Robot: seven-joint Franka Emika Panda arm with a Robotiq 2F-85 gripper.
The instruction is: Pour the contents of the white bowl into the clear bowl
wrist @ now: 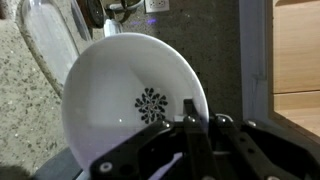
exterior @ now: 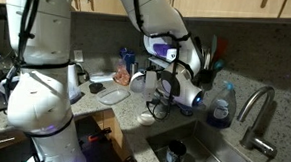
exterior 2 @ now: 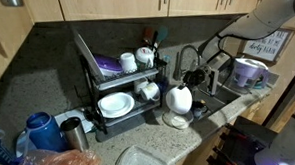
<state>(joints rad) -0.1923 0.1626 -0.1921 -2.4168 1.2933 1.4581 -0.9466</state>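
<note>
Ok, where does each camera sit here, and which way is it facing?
Exterior view: beside the robot's base, looking along the counter toward the sink; the arm fills the left foreground.
Exterior view: across the counter, facing the dish rack and faucet; the arm enters top right.
Wrist view: looks into the white bowl; the gripper pinches its rim at the bottom.
Shared: all three show the white bowl.

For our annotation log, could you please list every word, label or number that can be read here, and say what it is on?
Nothing can be read with confidence.
Framed sign behind the sink: script lettering, too blurred to quote.
White bowl, held at its rim by the gripper: only a dark flower-like motif, no words.
Other items on the counter: any labels are too small to read.
</note>
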